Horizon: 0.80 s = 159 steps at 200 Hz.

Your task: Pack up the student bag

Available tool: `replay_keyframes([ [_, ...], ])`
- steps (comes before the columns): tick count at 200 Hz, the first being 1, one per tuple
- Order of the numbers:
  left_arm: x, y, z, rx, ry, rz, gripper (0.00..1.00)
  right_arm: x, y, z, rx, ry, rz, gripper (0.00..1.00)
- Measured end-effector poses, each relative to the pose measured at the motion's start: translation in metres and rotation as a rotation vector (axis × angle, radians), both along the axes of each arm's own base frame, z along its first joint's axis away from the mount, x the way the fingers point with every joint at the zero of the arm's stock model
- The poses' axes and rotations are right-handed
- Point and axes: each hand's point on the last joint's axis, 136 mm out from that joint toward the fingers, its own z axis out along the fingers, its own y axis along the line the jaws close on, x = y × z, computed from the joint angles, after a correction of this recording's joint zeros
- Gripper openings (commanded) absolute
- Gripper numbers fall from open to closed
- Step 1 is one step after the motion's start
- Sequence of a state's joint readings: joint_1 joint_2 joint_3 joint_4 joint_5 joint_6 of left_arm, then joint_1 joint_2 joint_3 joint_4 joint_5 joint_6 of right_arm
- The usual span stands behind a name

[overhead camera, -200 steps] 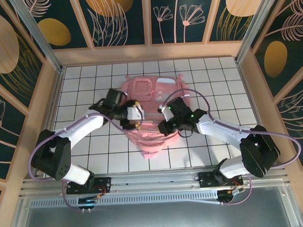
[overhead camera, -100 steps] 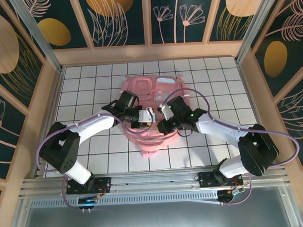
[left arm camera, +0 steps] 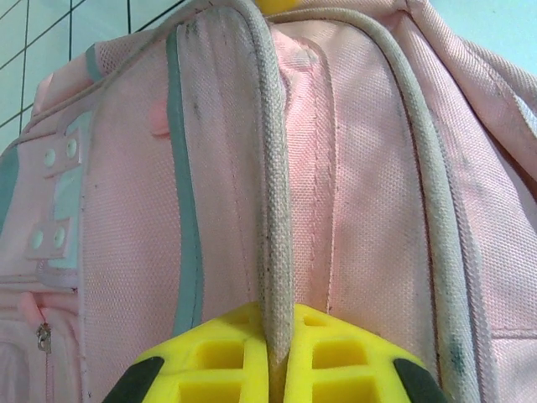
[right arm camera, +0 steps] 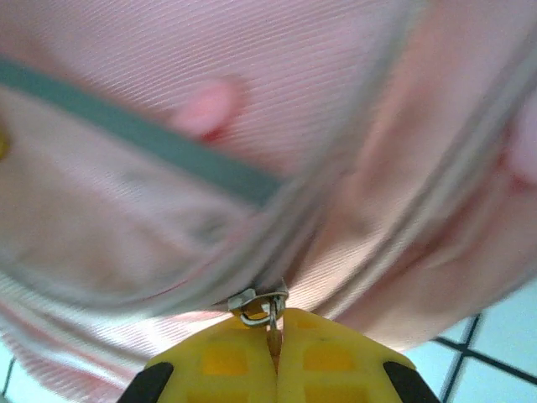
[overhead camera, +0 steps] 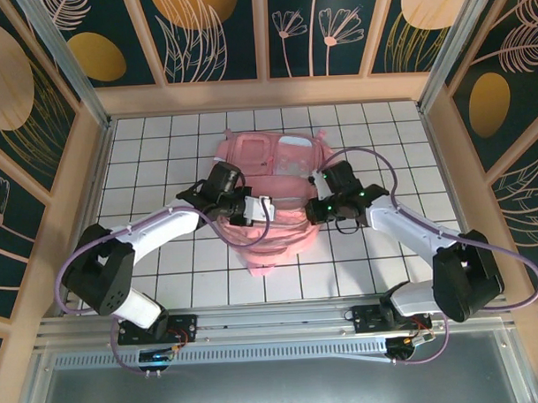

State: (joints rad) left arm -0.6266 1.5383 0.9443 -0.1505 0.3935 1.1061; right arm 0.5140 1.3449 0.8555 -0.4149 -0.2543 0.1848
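Observation:
The pink student bag [overhead camera: 269, 157] lies in the middle of the white tiled table, with both arms meeting over it. My left gripper [overhead camera: 262, 208] is at its middle, shut on a grey piped seam [left arm camera: 273, 210] of the bag. In the left wrist view the yellow fingers [left arm camera: 218, 361] pinch that piping, and the gripper [left arm camera: 277, 344] has pink fabric and a teal strip [left arm camera: 186, 210] above it. My right gripper [overhead camera: 316, 205] is at the bag's right side. It [right arm camera: 275, 334] is shut on the metal zipper pull [right arm camera: 262, 306], with blurred pink fabric [right arm camera: 168, 126] behind.
Wooden frame walls [overhead camera: 89, 163] border the tiled table [overhead camera: 152, 144] on the left, right and far sides. An aluminium rail [overhead camera: 273, 321] runs along the near edge by the arm bases. Bare tiles lie on both sides of the bag.
My left gripper swung right onto the bag and shut on the grey piping. My right gripper, still shut on the zipper pull, moved right and away along the bag's side.

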Motion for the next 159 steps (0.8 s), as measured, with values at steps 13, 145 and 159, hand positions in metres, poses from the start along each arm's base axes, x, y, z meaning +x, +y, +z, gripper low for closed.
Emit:
replay_keyframes([
  [13,-0.001,0.001,0.002,-0.004,-0.024,-0.015,0.00,0.005,-0.003,0.000,-0.001,-0.010,0.001,0.00],
  [145,-0.017,-0.019,0.020,-0.148,0.111,0.045,0.62,-0.035,0.058,0.014,0.171,-0.009,0.344,0.00],
  [159,-0.018,-0.021,0.011,-0.129,0.129,0.041,0.55,-0.036,0.059,0.015,0.177,-0.006,0.347,0.00],
])
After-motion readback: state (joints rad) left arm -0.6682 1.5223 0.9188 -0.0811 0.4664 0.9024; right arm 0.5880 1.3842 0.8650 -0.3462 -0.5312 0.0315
